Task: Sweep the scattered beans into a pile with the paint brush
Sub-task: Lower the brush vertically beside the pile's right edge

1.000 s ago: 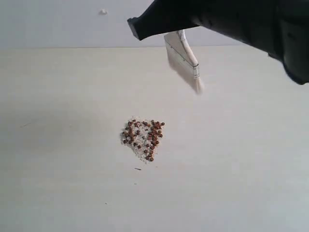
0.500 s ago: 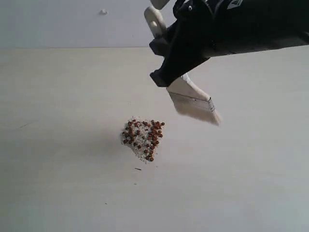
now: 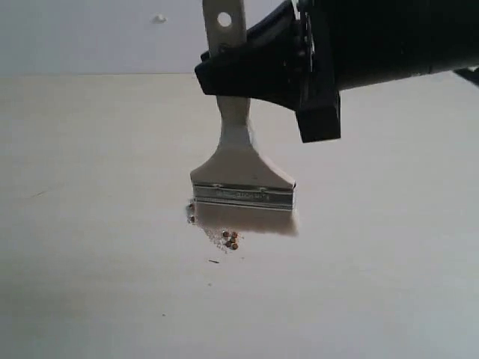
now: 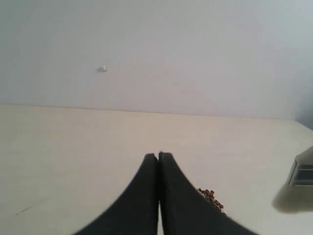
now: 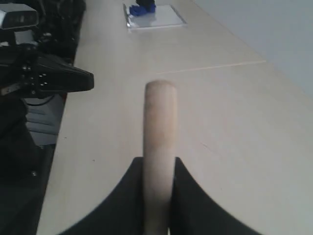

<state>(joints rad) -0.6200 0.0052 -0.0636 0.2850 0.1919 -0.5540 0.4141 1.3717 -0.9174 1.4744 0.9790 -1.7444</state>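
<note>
Cream-handled brush upright, bristles down in the air, blocking view of the beans, few showing | right fingers clamped on handle | left fingers pressed together, empty | step: bring brush toward beans | next: likely drag stragglers inward, light pressure

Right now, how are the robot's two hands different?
The right hand is shut on the paint brush, while the left hand is shut on nothing, its fingers pressed together. The right hand holds the brush upright with its bristles down in the air; the left hand is away from the beans and carries no tool. Both hands are black and closed.
</note>
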